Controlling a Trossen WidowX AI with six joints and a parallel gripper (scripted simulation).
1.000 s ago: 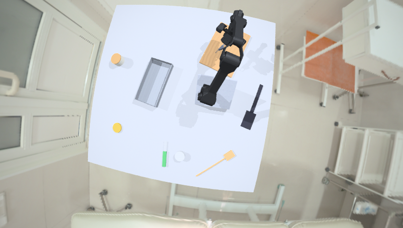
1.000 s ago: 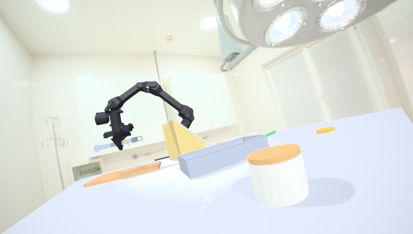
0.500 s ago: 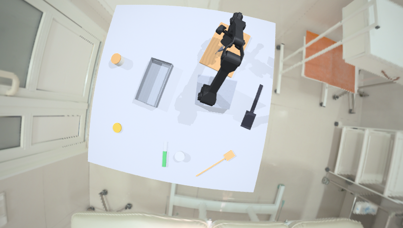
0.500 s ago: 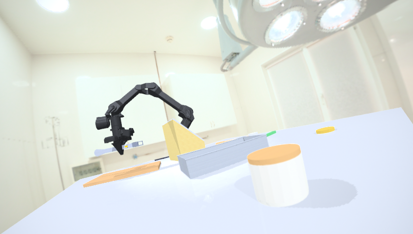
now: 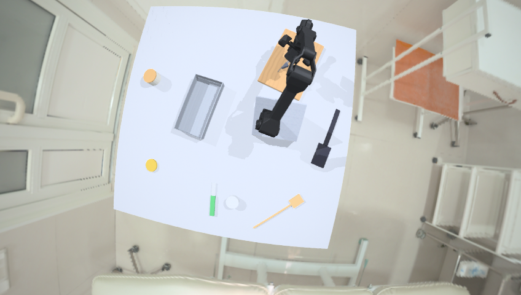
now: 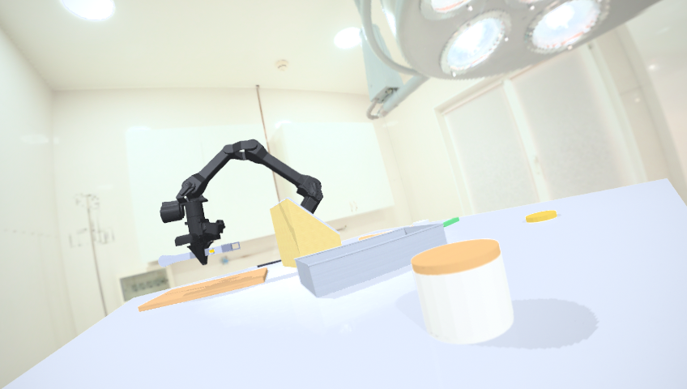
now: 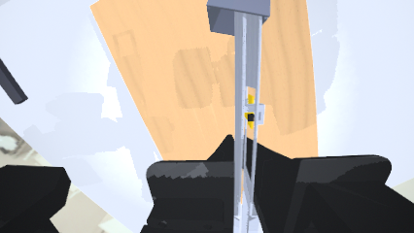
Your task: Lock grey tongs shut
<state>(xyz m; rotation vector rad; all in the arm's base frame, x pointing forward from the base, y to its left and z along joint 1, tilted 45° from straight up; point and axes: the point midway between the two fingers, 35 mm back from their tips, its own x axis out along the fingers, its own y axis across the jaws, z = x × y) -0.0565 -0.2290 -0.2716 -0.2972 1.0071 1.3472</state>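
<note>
The grey tongs point(image 6: 169, 259) point(image 7: 239, 63) hang above the wooden board point(image 5: 271, 74) point(image 6: 168, 298) point(image 7: 155, 24), nearly level in the exterior view, with the square-framed hinge end slightly higher than the rounded tip end. A bit of them shows beside the arm in the top view. In the wrist view their two arms lie close together, with small yellow parts between them. My gripper point(image 6: 204, 258) point(image 7: 233, 139) is shut on the tongs' arms. The fingers hide part of the arms, and the tip ends run out of the wrist view. Whether the lock is engaged cannot be seen.
The roasting tin point(image 5: 212, 111) point(image 6: 371, 272) stands left of the board in the top view. A sloped block point(image 6: 303, 236) stands near the arm's base. A dark spatula point(image 5: 321, 155), a lidded jar point(image 5: 150, 76) point(image 6: 462, 298), a yellow disc point(image 5: 151, 165) and a wooden spatula point(image 5: 296, 201) lie farther off.
</note>
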